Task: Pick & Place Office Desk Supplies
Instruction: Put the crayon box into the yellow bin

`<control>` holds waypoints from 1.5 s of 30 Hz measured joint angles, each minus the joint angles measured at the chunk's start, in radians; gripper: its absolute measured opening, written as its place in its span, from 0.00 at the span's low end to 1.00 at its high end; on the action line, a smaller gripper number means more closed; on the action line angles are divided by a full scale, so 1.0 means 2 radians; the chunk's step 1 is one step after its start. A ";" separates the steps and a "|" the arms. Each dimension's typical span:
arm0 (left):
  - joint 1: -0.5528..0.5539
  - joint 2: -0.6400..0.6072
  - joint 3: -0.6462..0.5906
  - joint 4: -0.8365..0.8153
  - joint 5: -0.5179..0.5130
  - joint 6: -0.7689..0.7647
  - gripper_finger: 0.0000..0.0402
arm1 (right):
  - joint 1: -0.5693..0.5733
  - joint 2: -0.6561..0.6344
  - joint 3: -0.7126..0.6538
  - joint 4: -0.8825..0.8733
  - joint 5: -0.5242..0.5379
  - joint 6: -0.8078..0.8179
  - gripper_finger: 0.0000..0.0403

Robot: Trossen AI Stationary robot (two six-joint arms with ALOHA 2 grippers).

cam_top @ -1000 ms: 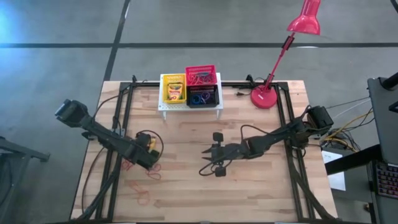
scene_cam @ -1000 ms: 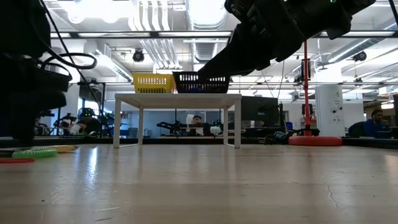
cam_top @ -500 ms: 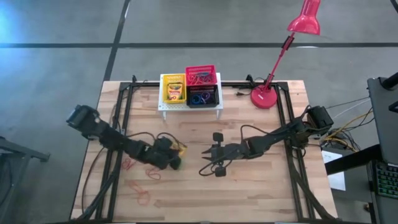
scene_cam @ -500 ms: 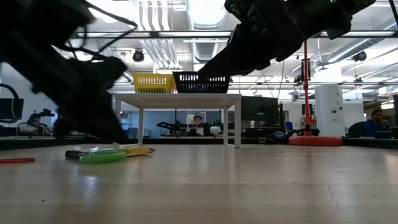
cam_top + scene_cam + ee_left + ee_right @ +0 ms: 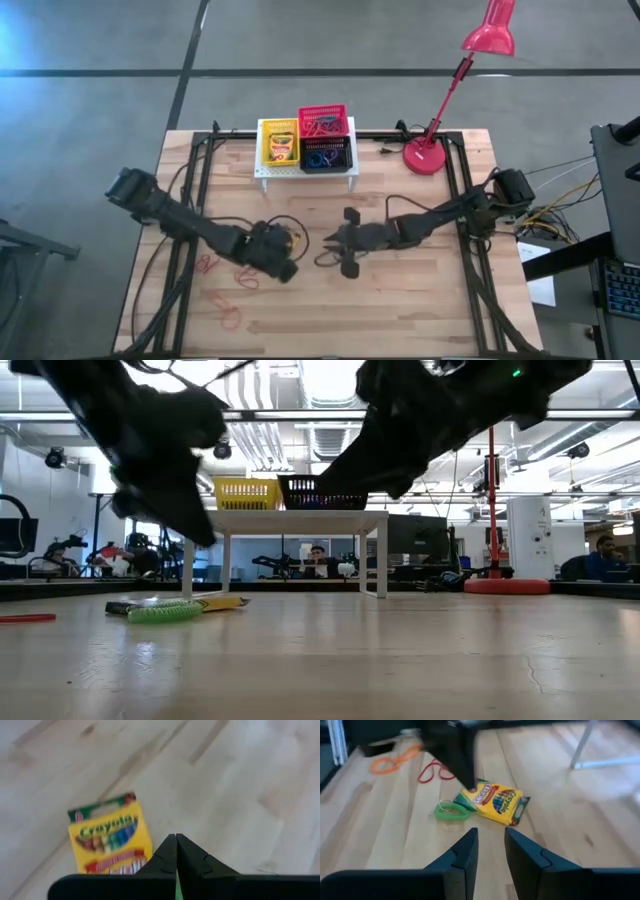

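Note:
A yellow-and-green crayon box [image 5: 493, 802] [image 5: 110, 841] lies flat on the wooden table, left of its middle, and shows partly in the high view [image 5: 293, 237]. A green elastic loop [image 5: 451, 811] [image 5: 165, 611] lies right beside it. My left gripper [image 5: 285, 270] [image 5: 176, 841] hangs shut above them, clear of the table in the low view [image 5: 200, 532]. A thin green line shows in the slit between its fingers; what it is I cannot tell. My right gripper [image 5: 325, 252] [image 5: 490, 845] stands open just right of the box, pointing at it, with nothing between its fingers.
At the table's far edge a white stand [image 5: 305, 170] carries a yellow basket [image 5: 279, 145] with a crayon box, a red basket [image 5: 323, 122] and a black basket [image 5: 328, 157] with loops. A red lamp [image 5: 430, 155] stands far right. Red and orange loops [image 5: 228, 318] [image 5: 395, 765] lie near left.
My left gripper has gone toward the table's right edge with shut fingers. The crayon box and the green loop slid along the table with it, then stayed put. The gripper then rose clear of them and turned. My right gripper has rolled a little in place.

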 joint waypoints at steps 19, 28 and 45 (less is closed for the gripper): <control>-0.082 -0.012 -0.097 -0.029 0.026 -0.182 0.01 | -0.116 0.174 0.193 -0.116 -0.194 0.092 0.52; -0.083 -0.014 -0.146 0.061 -0.019 -0.180 0.01 | -0.152 0.256 0.308 -0.216 -0.266 0.083 0.53; -0.082 -0.012 -0.203 0.189 -0.075 -0.137 0.01 | -0.160 0.258 0.301 -0.241 -0.321 0.056 0.32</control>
